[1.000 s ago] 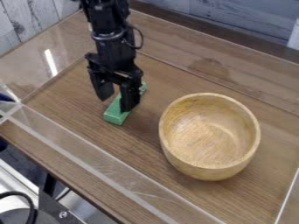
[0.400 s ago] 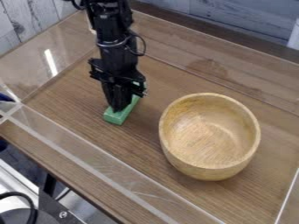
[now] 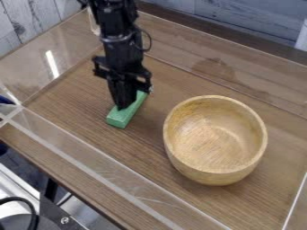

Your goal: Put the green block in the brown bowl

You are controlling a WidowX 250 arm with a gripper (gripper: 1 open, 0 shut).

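Closing is the change since a second ago: the tool's (image 3: 127,101) two dark fingers, which then stood wide apart on either side of the green block (image 3: 118,116), have come together and now hang over it, while the arm (image 3: 117,36) has hardly shifted its place. Largest in view is the wooden surface (image 3: 72,94), brown with a glossy sheen and a pale glare streak near its left edge; a clear panel (image 3: 72,151) runs along its near side. On the right half sits the brown bowl (image 3: 214,171), round, deep and thick-walled, of light tan wood with visible grain, upright and with nothing inside it. The black arm comes down from the top of the picture, left of centre, and points its tool straight at the surface. The fingers are shut together over the middle of the block, with no gap visible between them. The block, a small bright green bar, lies left of the bowl and clearly apart from it, its length running from the far right toward the near left. Its near end looks to be at the surface; whether the far end has left the wood cannot be told.
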